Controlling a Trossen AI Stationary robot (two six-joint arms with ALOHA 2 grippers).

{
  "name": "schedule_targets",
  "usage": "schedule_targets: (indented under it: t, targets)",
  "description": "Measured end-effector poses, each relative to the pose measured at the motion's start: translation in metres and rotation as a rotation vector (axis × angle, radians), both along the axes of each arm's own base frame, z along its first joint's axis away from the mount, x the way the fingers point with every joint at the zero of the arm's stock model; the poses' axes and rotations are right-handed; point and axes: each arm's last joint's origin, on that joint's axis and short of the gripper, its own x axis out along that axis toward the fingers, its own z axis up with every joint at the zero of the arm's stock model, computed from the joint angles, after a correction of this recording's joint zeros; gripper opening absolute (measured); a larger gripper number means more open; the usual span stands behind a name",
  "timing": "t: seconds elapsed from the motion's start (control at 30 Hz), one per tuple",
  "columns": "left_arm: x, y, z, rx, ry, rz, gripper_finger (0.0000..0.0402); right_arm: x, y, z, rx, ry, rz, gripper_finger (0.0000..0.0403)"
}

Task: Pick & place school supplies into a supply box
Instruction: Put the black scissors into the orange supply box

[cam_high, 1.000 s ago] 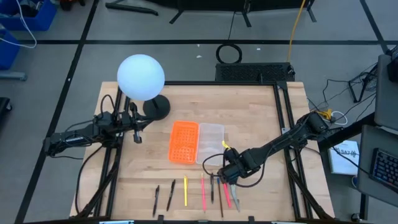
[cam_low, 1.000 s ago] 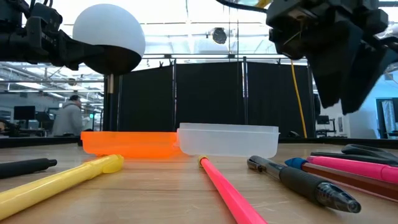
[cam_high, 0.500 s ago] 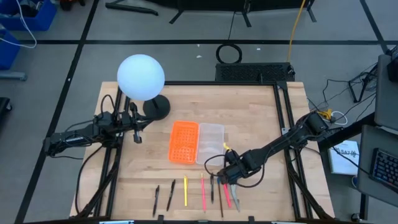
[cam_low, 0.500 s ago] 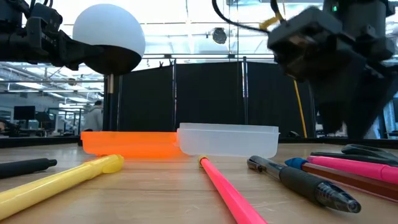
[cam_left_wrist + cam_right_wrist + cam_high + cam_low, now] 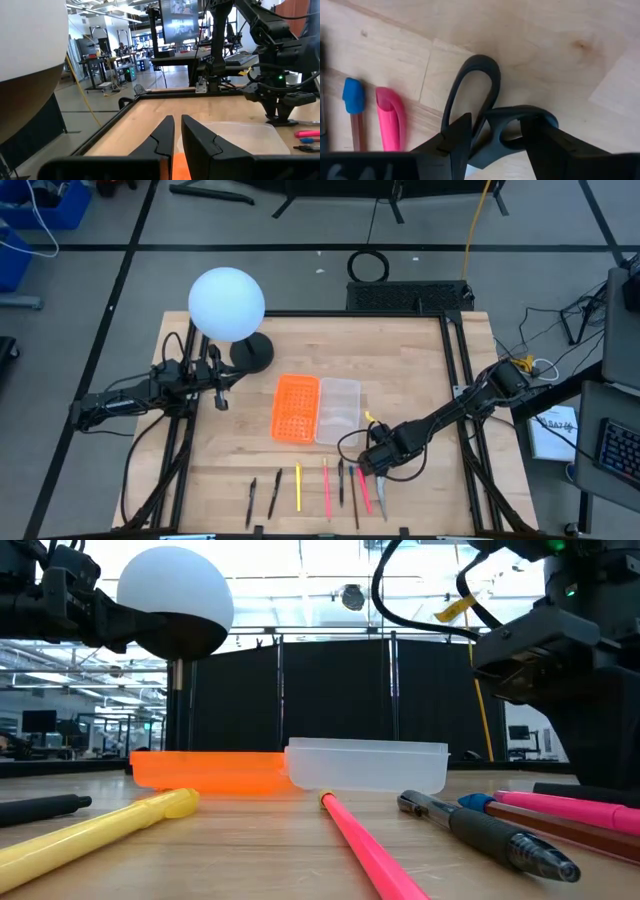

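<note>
Right gripper (image 5: pixel 492 145) open, fingers astride scissors (image 5: pixel 480 105) handle.

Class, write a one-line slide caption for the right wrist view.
Right gripper open, fingers straddling the black scissors handles on the wooden table, beside a pink pen.

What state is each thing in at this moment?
supply box: open, both halves flat on the table, nothing visible inside.
scissors: flat on the table, handles between the right gripper's fingers.
pens and pencils: lying in a row near the table's front edge.
right gripper: open, down over the scissor handles.
left gripper: nearly closed, empty, waiting by the lamp.
</note>
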Motion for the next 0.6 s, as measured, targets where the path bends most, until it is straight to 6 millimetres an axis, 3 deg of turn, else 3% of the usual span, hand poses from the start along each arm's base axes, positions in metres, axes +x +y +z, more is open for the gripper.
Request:
schedule_targets:
  t: [0.27,0.4,0.6]
  targets:
    - [0.0,0.0,0.0,0.0,0.0,0.0,0.0042,-0.006,-0.013,-0.01,-0.027,0.028,0.113,0.0164]
    - [0.0,0.0,0.0,0.0,0.0,0.0,0.0042,-0.017,-0.021,-0.023,-0.034,0.077,0.072,0.0158]
    - [0.0,0.0,0.0,0.0,0.0,0.0,0.0042,-0.028,-0.024,-0.041,0.03,0.053,0.03,0.0084]
